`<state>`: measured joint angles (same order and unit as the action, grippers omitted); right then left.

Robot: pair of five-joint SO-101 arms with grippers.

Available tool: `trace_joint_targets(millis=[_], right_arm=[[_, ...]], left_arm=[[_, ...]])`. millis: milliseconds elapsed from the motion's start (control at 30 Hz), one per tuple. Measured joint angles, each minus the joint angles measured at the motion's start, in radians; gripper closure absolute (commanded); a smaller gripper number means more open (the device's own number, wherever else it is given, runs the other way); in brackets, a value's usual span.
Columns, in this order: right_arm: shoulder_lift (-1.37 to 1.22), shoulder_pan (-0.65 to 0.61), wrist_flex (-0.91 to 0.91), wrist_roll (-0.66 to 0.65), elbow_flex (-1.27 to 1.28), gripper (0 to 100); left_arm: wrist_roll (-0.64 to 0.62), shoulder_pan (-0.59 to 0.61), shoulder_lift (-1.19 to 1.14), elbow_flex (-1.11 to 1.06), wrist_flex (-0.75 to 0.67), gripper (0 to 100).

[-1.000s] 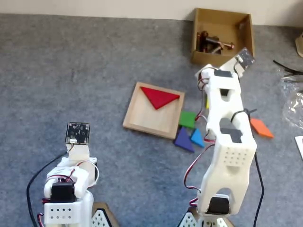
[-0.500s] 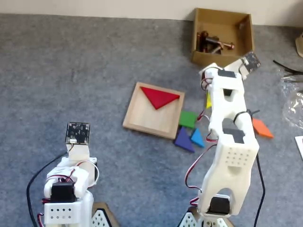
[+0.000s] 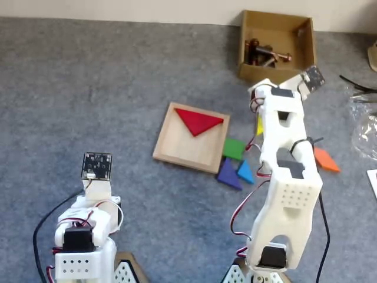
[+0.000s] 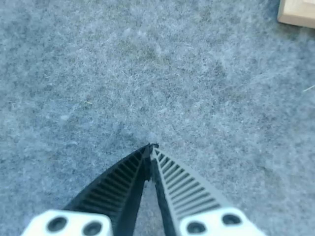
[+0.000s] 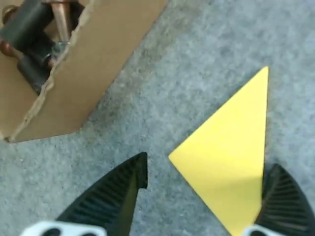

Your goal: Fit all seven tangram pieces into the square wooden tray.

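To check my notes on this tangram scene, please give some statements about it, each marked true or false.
1. The red triangle lies inside the wooden tray. True.
2. The green square lies inside the tray. False: it lies on the carpet beside the tray.
3. The right claw is open, with the yellow triangle between its fingers. True.
4. The left claw holds a blue piece. False: it is shut on nothing, above carpet.
5. The cardboard box is empty. False: it holds metal parts.
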<state>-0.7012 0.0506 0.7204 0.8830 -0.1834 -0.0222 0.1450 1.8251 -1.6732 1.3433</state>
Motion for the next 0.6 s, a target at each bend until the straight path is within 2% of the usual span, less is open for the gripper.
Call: trace_joint_targets(millis=[367, 533, 600], right_arm=[[0.000, 0.000, 0.000, -0.002, 0.000, 67.9], [0.000, 0.003, 0.003, -0.008, 0.002, 84.0], [0.000, 0.014, 0.008, -0.049, 0.017, 89.3]], left_arm=[[0.000, 0.000, 0.000, 0.000, 0.000, 99], [0.000, 0.000, 0.000, 0.000, 0.000, 99], [0.000, 0.000, 0.000, 0.000, 0.000, 99]])
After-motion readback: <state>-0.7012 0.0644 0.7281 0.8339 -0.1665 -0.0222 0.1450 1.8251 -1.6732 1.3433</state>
